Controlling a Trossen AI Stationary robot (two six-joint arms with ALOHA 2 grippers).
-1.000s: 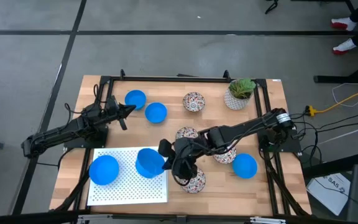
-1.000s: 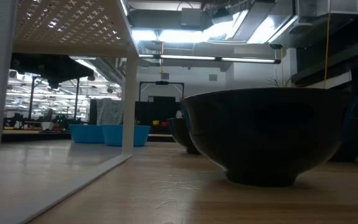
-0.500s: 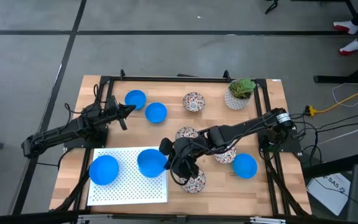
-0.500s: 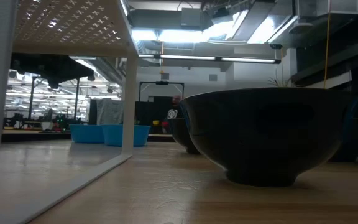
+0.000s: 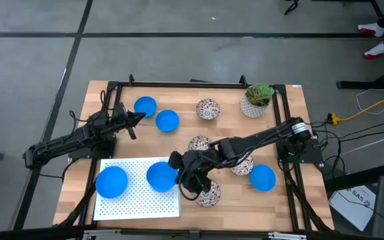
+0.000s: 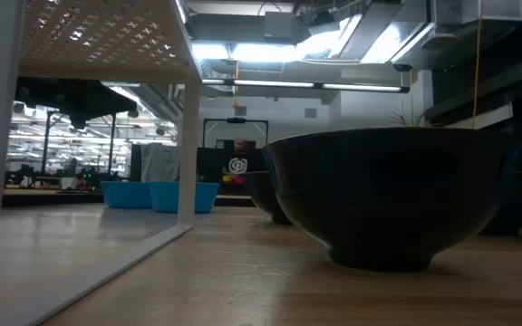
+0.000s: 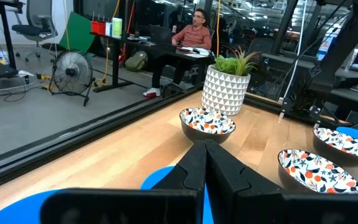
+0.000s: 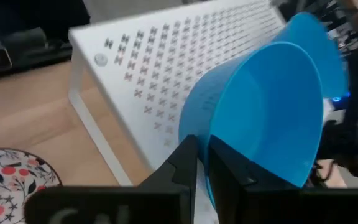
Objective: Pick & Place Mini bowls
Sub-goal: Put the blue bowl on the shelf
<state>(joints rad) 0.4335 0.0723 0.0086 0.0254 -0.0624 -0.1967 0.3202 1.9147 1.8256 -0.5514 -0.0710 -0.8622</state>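
My right gripper [image 5: 175, 171] is shut on a plain blue mini bowl [image 5: 160, 175] over the right part of a white perforated rack [image 5: 135, 200]. A second blue bowl [image 5: 111, 181] sits on the rack's left part. Two more blue bowls [image 5: 145, 105] [image 5: 167, 121] stand on the table at the far left, and another [image 5: 263, 177] at the near right. Several patterned bowls [image 5: 207, 109] [image 5: 200, 143] [image 5: 209, 194] stand in the middle. My left gripper [image 5: 137, 119] waits shut at the far left, beside the far-left blue bowls and touching none. My right gripper pinches the blue bowl's wall at its rim [image 8: 219, 127], on the side toward the table's right, one finger inside the bowl and one outside. The fingers [image 8: 182, 163] come slanting down from the table's right. The bowl sits mouth-up; whether its base touches the rack I cannot tell.
A white pot with a green plant [image 5: 257, 100] stands at the far right corner. A fourth patterned bowl [image 5: 241, 165] lies under my right arm. A black frame [image 5: 179, 84] runs along the table's edges. In the low view a bowl [image 6: 388, 199] fills the foreground beside the rack's leg [image 6: 187, 118].
The blue bowl in my right gripper has turned from tipped, with its side showing from above, to mouth-up over the rack's right part. The gripper has stayed almost where it was.
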